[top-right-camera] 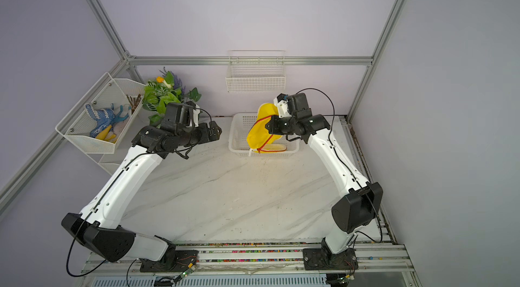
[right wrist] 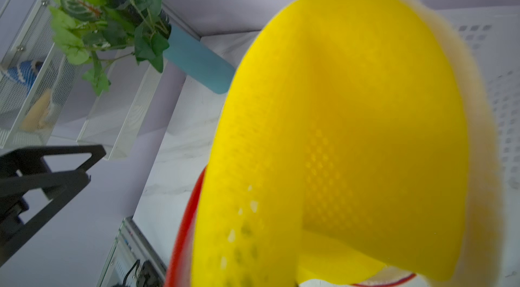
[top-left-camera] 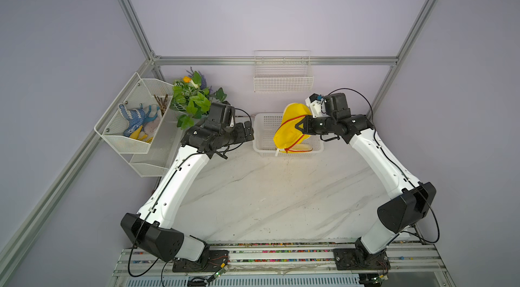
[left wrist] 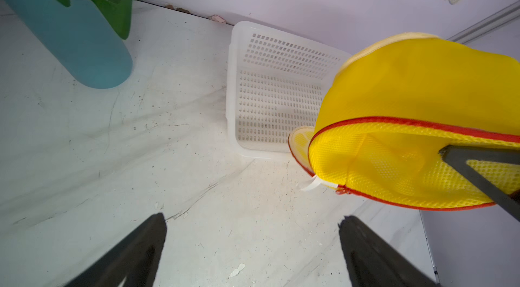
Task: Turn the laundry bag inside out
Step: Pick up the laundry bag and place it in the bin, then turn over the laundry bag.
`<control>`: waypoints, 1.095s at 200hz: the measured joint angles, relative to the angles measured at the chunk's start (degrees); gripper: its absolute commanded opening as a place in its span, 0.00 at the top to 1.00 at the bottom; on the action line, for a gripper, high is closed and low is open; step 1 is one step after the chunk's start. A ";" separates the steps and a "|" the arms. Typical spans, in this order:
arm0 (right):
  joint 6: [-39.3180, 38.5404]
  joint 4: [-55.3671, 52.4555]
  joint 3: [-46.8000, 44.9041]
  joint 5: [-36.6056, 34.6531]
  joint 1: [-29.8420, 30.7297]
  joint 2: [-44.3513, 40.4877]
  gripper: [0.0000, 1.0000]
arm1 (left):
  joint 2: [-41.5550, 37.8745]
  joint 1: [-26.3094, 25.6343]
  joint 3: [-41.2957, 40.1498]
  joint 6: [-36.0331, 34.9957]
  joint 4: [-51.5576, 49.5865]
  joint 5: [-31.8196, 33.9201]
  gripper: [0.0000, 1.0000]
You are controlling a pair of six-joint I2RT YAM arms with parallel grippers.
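The bright yellow mesh laundry bag [top-left-camera: 289, 131] [top-right-camera: 260, 133] hangs lifted over the white perforated basket [top-left-camera: 260, 133] [top-right-camera: 235, 138], with its red zipper trim and white tab [left wrist: 309, 185] at the low end. My right gripper [top-left-camera: 298, 126] [top-right-camera: 267, 125] is shut on the bag's fabric at the red-trimmed opening. The bag [right wrist: 337, 131] fills the right wrist view and hides those jaws. My left gripper [top-left-camera: 250, 132] [top-right-camera: 218, 130] [left wrist: 253, 218] stands open and empty to the left of the basket [left wrist: 233, 88], apart from the bag [left wrist: 408, 88].
A blue vase [left wrist: 70, 35] with a leafy plant [top-left-camera: 194, 100] stands at the back left. A wire rack [top-left-camera: 135, 125] holding gloves hangs on the left wall, and a wire basket [top-left-camera: 282, 74] on the back wall. The basket sits against the back wall.
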State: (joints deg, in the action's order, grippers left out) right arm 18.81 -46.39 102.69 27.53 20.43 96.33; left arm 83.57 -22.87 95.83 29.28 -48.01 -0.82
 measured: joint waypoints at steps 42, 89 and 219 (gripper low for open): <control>0.28 -5.92 -1.44 13.31 0.00 1.42 1.00 | 0.04 -2.67 -0.59 -1.55 5.44 -6.84 0.00; 3.26 -7.23 -1.44 23.23 0.72 1.99 1.00 | -3.56 -7.10 -7.37 -4.57 6.73 -11.82 0.00; 8.85 -12.31 3.89 32.39 3.21 4.50 1.00 | -3.21 -14.27 -13.97 -14.78 6.95 6.21 0.00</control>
State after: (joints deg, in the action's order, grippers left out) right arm 27.66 -58.70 106.59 59.92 23.64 100.84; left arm 80.36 -37.15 81.87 14.50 -41.06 5.39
